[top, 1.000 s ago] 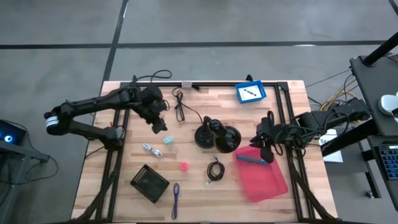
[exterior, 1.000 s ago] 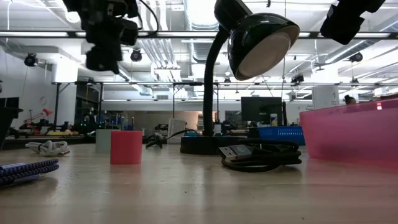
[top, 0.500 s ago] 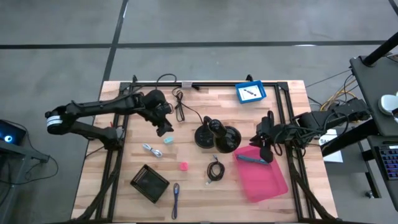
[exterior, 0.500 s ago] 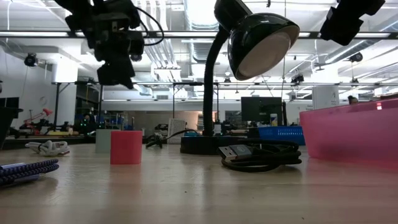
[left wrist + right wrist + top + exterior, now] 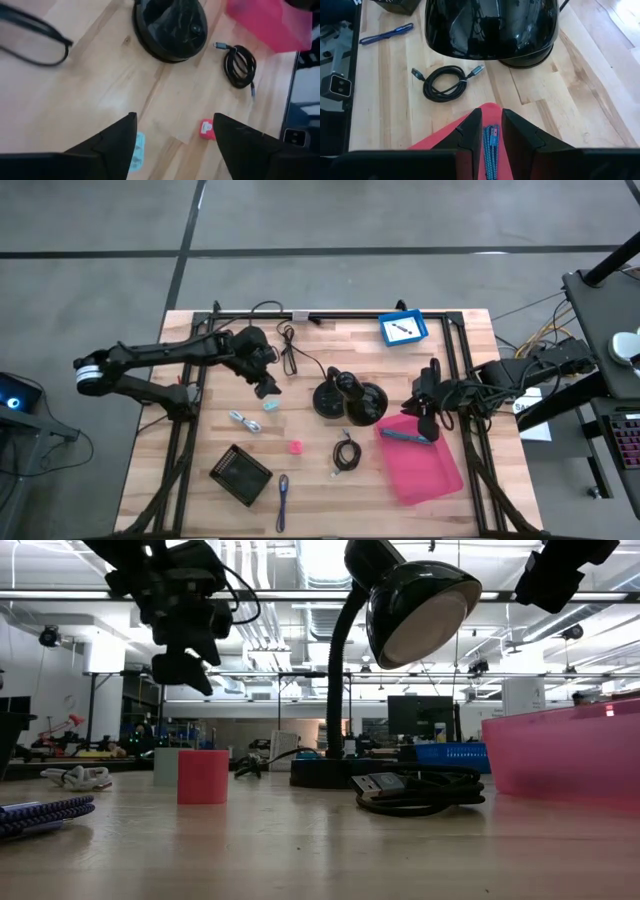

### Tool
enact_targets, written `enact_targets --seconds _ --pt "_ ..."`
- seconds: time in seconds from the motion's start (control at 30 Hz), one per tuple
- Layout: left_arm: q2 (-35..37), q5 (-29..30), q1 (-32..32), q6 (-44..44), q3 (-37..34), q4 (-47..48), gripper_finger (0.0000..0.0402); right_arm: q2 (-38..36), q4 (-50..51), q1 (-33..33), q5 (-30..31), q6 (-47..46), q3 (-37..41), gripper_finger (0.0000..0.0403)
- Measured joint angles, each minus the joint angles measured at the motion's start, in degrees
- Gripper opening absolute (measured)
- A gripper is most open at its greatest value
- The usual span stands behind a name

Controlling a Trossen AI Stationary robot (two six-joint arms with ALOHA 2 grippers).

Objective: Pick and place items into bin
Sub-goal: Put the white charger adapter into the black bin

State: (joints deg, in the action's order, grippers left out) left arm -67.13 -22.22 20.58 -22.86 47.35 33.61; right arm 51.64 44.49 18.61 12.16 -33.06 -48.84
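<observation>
Left gripper (image 5: 267, 387) open above pale-blue cube (image 5: 271, 406).

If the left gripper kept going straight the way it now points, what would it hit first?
Probably bare tabletop. The open left gripper aims down between the pale-blue cube and pink cube, the black lamp base beyond; depth is uncertain.

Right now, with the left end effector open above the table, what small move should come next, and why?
Probably a short descent of the left end effector onto the pale-blue cube. Its jaws stand wide and empty, and the cube lies just past its tips on the table, untouched. The pink cube is farther off. The right end effector waits at the pink bin.
</observation>
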Motion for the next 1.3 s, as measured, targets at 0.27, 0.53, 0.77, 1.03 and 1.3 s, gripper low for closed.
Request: enact_targets --seconds 0.27,0.53,0.77,1.03,1.3 --pt "-1.08 2.34 -0.69 -0.87 -0.02 2.47 0.0249 0.0 -0.02 0.0 0.0 -0.03 0.0 0.0063" --pt "-1.03 7.78 -2.41 -0.89 -0.02 3.47 0.0249 0.0 -0.02 0.0 -0.02 -1.07 0.0 0.0061" --pt "-1.08 9.86 -3.21 -0.77 0.02 5.18 0.0249 0.0 -0.04 0.0 -0.01 -1.07 0.0 0.0061" --pt "-0.92 12.69 -5.76 -0.2 0.02 6.49 0.0249 0.0 -0.04 0.0 0.34 -0.88 0.0 0.0059" --pt "-1.12 18.2 -9.81 2.1 0.02 6.47 0.0249 -0.02 -0.02 0.0 1.9 -0.81 0.01 0.0059"
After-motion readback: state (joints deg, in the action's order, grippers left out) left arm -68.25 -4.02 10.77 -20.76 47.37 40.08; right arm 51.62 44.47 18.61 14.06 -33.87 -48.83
